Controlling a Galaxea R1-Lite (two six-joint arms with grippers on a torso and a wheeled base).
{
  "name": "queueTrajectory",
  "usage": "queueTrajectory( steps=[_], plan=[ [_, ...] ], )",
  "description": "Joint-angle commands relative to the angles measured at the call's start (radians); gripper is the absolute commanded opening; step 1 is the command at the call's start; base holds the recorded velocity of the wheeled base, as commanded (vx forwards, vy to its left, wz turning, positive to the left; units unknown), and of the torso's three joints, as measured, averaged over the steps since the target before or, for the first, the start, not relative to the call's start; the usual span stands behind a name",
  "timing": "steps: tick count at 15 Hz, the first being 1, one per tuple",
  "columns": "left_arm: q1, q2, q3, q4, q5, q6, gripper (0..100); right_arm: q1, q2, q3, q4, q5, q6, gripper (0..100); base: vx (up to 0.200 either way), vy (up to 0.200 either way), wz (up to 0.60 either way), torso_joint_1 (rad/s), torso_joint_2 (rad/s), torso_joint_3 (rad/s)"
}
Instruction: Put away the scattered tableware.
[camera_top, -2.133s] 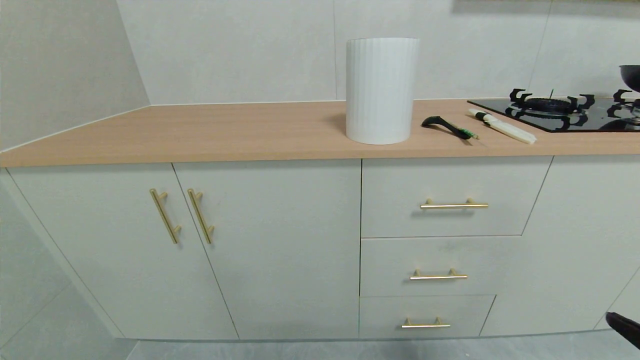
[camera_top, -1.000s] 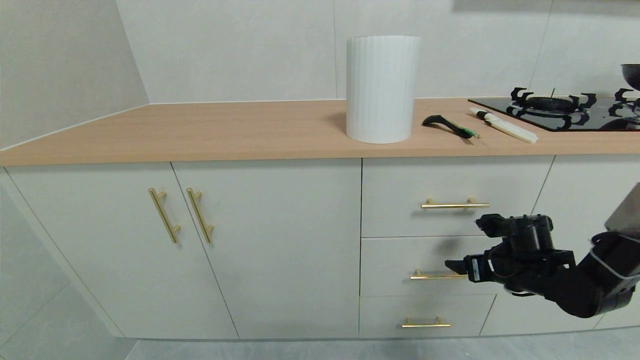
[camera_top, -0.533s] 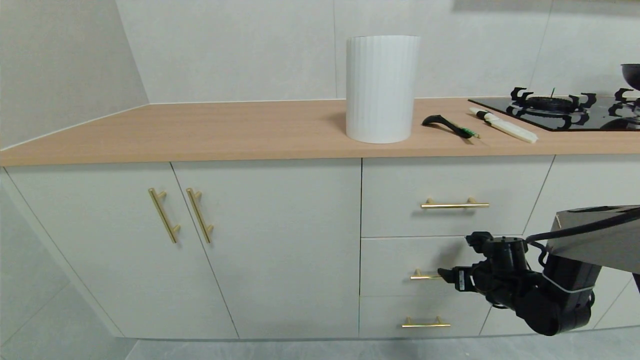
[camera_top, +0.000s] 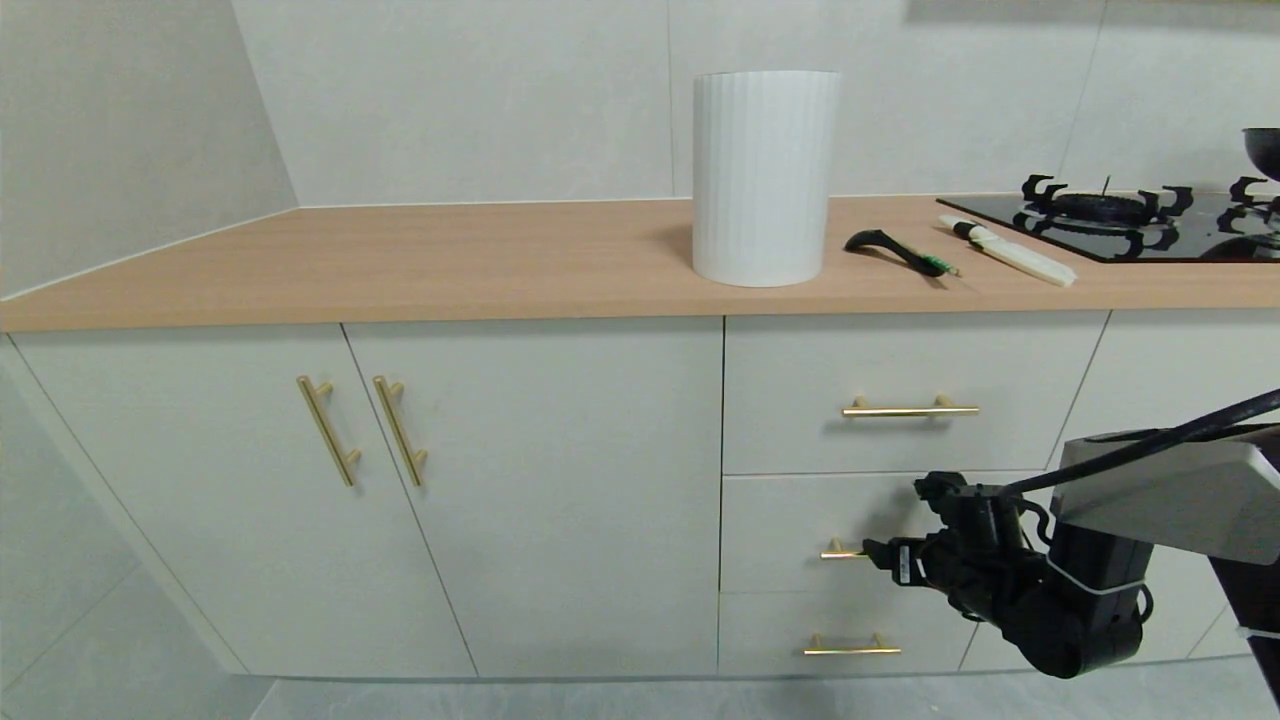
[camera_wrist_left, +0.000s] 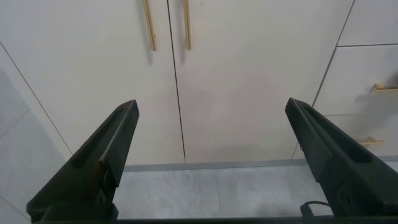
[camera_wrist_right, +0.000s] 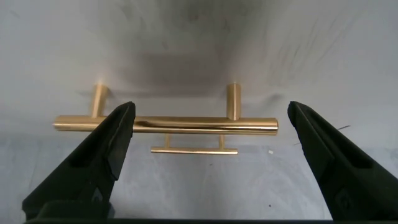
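Along tiled wall, on wooden bench (camera_top: 450, 260): black-handled utensil (camera_top: 895, 252) and white utensil (camera_top: 1005, 253), right of ribbed canister (camera_top: 765, 180). Below, faces middle drawer handle (camera_wrist_right: 165, 124), horizontal, dead ahead between right arm's (camera_top: 1050, 600) parted jaws. Holds left jaws parted too, well left of it.

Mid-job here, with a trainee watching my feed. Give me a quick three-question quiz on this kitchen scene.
1. True or false: the right gripper is shut on the middle drawer's handle.
2. What stands on the counter next to the black utensil? A. a white ribbed container B. a red kettle C. a stack of plates
3. Fill in: the drawer stack under the counter has ___ drawers.
Key: 1 false, the gripper is open at the handle. 2 A. 3 three.
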Motion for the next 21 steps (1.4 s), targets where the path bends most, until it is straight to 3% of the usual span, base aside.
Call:
queueTrajectory(
  steps=[1,16,21],
  plan=[
    [0.0,0.0,0.0,0.001,0.0,0.0,100,0.0,0.027,-0.007,0.0,0.0,-0.002,100,0.0,0.0,0.0,0.0,0.0,0.0],
    [0.0,0.0,0.0,0.001,0.0,0.0,100,0.001,0.036,0.005,0.031,0.0,-0.009,100,0.0,0.0,0.0,0.0,0.0,0.0],
    [0.0,0.0,0.0,0.001,0.0,0.0,100,0.008,-0.212,0.142,0.189,0.015,-0.035,100,0.0,0.0,0.0,0.0,0.0,0.0]
  ],
)
